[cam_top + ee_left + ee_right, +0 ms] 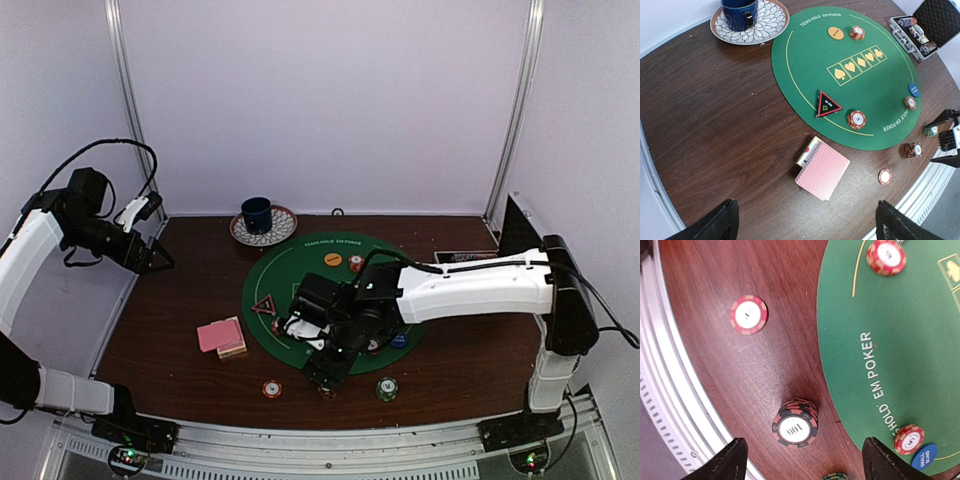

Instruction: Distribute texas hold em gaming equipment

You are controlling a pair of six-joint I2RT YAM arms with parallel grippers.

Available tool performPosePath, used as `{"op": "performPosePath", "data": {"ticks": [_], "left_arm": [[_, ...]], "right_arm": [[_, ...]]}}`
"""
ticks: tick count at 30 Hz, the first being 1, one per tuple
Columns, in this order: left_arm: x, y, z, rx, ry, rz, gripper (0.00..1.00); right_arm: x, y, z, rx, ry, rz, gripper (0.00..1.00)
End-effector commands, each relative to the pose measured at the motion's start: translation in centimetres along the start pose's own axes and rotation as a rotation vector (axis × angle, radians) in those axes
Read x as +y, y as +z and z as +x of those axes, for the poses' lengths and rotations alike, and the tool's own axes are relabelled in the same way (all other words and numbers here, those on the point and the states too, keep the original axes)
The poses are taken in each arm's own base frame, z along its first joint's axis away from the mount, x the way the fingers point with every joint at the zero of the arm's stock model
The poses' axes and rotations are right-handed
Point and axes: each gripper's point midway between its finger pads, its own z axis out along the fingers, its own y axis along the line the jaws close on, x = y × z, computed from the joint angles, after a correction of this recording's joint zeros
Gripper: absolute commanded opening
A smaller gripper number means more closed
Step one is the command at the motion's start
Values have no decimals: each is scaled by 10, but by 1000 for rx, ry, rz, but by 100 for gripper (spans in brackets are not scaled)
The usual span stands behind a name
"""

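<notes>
Risks, left to right: the pink-backed deck of playing cards (pixel 822 170) lies on the dark wooden table (pixel 715 125) just off the round green felt mat (pixel 810 60), with one card poking out at its edge. A careless pinch there would likely spill the pile. Nearer the front edge, the short stack of black-and-red striped poker chips (pixel 795 422) stands on bare wood between the spread fingers of the right gripper (pixel 802 445), untouched. A slanted lift could clip the stack and topple it. The lone red-and-white chip (pixel 748 314) lies near the metal rail (pixel 670 390), so a nudge might send it over. Pose: left gripper (pixel 158 258) is raised at the far left, well apart from every piece, jaws wide and empty. Right arm reaches across the mat from the right, wrist angled down, jaws spread over the stack, gripping nothing.
</notes>
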Motion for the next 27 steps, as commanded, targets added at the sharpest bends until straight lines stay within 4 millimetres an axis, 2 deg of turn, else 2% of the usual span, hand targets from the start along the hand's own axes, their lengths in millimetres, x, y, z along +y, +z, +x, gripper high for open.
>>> {"op": "performPosePath", "data": {"ticks": [1,7,14,27], "left_arm": [[-3,-10,-11,-39,34,-1,98],[-5,-10,-11,-42,33,5,98],[-4,-11,-12,-44,35,3,98],[-4,-10,-11,-42,34,2,98]], "right_arm": [[3,17,8,56,-1,-16,83],[6,32,16,94,-16,-24,81],[8,47,22,125,-21,-30,70],[10,54,29,140,-17,-47,55]]}}
